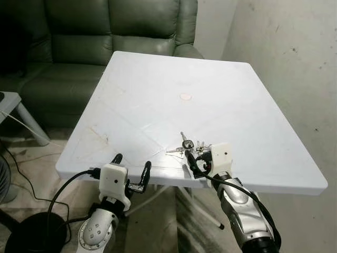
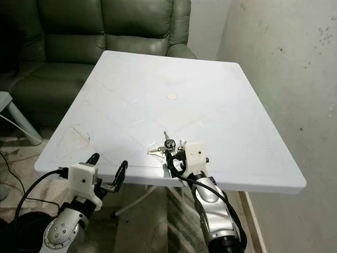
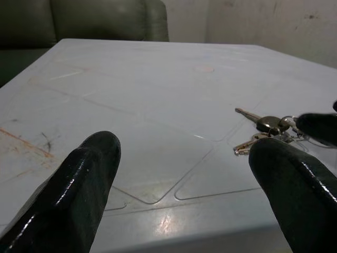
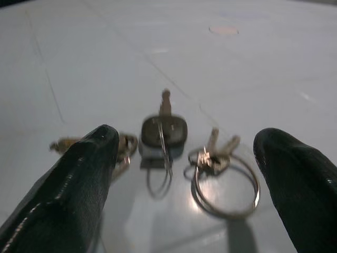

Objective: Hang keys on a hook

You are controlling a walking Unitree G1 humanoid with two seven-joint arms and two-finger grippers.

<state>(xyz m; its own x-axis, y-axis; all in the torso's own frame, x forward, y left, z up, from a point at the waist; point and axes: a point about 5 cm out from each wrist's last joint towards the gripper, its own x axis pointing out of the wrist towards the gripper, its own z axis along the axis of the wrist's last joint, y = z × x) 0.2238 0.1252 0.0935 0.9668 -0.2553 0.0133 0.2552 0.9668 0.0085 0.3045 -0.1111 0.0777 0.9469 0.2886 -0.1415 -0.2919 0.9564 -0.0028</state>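
A bunch of keys [image 1: 187, 145] lies flat on the white plastic table [image 1: 158, 95], near its front edge. The bunch has a black-headed key [image 4: 163, 132], a metal ring [image 4: 226, 182] and several small silver keys. My right gripper [image 1: 196, 158] is open and low over the table edge, just short of the keys, one finger to each side of the bunch. My left gripper [image 1: 132, 162] is also open, at the table's front edge to the left, with nothing between its fingers [image 3: 89, 174]. From the left wrist the keys [image 3: 268, 126] lie off to one side.
A small round cap [image 1: 185, 96] sits in the table's middle. A dark green sofa [image 1: 105, 31] stands behind the table, and a pale wall [image 1: 284, 52] runs along the right. A white stool [image 1: 10, 103] and a black cable [image 1: 21, 168] are at the left.
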